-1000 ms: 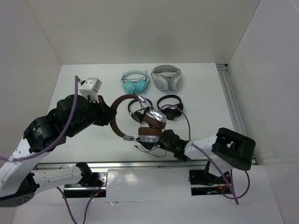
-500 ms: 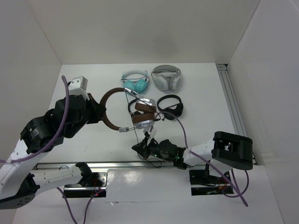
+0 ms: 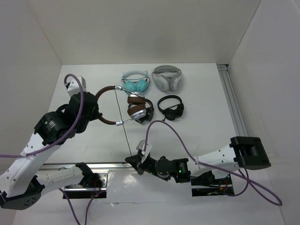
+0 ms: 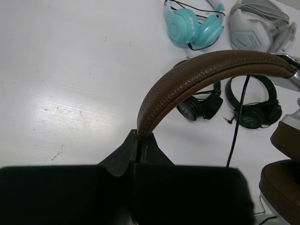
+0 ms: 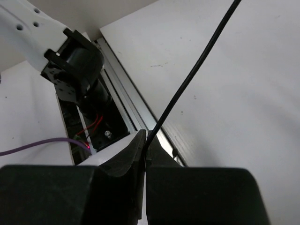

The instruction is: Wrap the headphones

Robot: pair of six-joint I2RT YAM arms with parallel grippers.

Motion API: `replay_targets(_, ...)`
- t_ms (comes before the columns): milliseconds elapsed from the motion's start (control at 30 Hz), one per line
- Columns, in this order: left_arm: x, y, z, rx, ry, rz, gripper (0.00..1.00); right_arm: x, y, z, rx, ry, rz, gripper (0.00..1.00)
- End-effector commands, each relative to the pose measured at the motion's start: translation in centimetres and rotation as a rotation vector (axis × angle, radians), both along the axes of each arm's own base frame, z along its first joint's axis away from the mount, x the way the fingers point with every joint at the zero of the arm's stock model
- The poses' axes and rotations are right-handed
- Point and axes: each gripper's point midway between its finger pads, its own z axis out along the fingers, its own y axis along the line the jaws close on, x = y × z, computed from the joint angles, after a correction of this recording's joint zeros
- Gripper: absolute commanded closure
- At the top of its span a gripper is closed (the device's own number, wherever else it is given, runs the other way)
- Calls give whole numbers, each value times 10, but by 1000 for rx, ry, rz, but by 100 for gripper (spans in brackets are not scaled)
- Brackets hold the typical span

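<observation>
Over the white table, left of centre, your left gripper keeps the headphones pinched by the headband. Your right gripper has just closed on the cable and pulled it taut, ready for wrapping.

The headphones show a brown headband in a grained, leather-like covering, silver metallic fittings and soft padded brown ear cushions; their cable is thin, smooth and black. The white table is smooth with a soft sheen and faint scuffs; a ribbed bare-metal rail edges it. The teal headphones look like glossy plastic; the left gripper and right gripper have matt black plastic fingers.
</observation>
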Motion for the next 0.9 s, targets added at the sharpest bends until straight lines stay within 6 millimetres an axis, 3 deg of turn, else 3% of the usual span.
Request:
replay_targets(0,21,6,20,-80,-125,118,100,-6,-5,27,-49,-80,-64,100)
replay_targets(133,27,15,-13,-10,-51,156,100,-13,-9,47,-79,-118,-112,100)
replay_targets(200,27,19,-29,10,-19,173,100,-13,-14,46,-130,-148,-141,100)
replay_targets(500,15,42,-44,56,-4,242,100,-5,-34,87,-184,-205,-282,100)
replay_targets(600,13,44,-48,20,23,244,100,-8,-31,86,-189,-211,-256,100)
replay_targets(633,13,42,-41,-4,13,239,100,-9,-27,85,-187,-215,-247,100)
replay_targets(867,26,36,-24,-85,42,234,100,-32,4,50,-214,-218,-137,100)
